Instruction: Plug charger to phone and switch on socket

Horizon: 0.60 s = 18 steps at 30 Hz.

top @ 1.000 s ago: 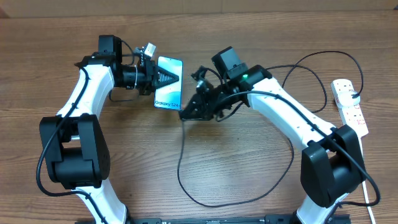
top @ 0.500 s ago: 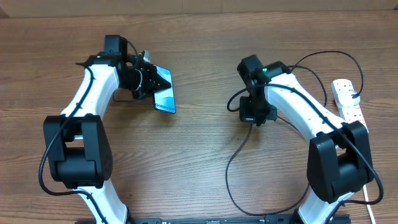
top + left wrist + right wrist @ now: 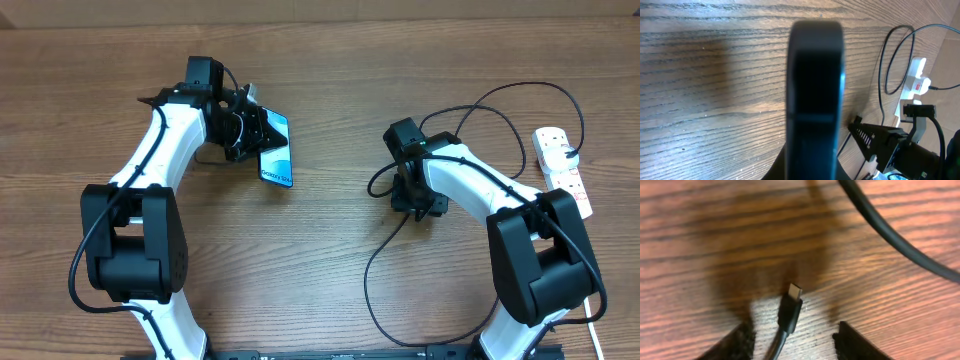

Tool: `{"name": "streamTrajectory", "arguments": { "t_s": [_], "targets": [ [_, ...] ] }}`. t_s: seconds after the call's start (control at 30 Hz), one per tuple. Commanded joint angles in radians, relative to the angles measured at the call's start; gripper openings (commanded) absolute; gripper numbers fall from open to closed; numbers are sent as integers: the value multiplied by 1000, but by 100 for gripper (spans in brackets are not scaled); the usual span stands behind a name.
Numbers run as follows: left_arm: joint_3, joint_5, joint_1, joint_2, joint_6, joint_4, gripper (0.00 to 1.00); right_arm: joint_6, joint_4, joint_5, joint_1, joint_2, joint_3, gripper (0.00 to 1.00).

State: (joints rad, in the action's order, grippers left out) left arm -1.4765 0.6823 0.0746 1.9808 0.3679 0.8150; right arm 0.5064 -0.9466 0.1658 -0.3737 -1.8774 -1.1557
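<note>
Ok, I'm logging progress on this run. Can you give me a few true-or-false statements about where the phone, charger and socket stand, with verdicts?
1. The charger is plugged into the phone. False: the charger's plug tip lies loose on the table, away from the phone.
2. The left gripper is shut on the phone. True.
3. The right gripper clamps the plug tip. False: its jaws stand apart on either side of it, not touching.
4. The socket lies on the right arm's side of the table. True.

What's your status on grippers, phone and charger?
Left gripper shut on phone. Right gripper open, charger plug loose on table between the jaws, not in phone. Nothing blocking seen.
</note>
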Motion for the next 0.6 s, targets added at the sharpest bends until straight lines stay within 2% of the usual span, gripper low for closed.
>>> {"name": "streamTrajectory", "arguments": {
  "t_s": [0.0, 0.1, 0.27, 0.37, 0.4, 0.47, 0.57],
  "targets": [
    [-13, 16, 1, -18, 14, -1, 4, 95, -6, 17, 5, 3, 6, 54],
    [-13, 16, 0, -18, 14, -1, 4, 130, -3, -13, 5, 3, 25, 54],
    [-13, 16, 0, -18, 11, -1, 4, 156, 43, -51, 5, 3, 79, 41],
    [-13, 16, 1, -18, 11, -2, 4, 167, 84, -51, 5, 3, 101, 14],
    [-13, 16, 0, -18, 11, -2, 4, 172, 87, -51, 5, 3, 102, 9],
    [-13, 18, 0, -18, 10, 0, 4, 172, 93, -56, 5, 3, 102, 4],
    [-13, 72, 0, -18, -2, -2, 4, 166, 109, -95, 10, 3, 102, 4]
  ]
}}
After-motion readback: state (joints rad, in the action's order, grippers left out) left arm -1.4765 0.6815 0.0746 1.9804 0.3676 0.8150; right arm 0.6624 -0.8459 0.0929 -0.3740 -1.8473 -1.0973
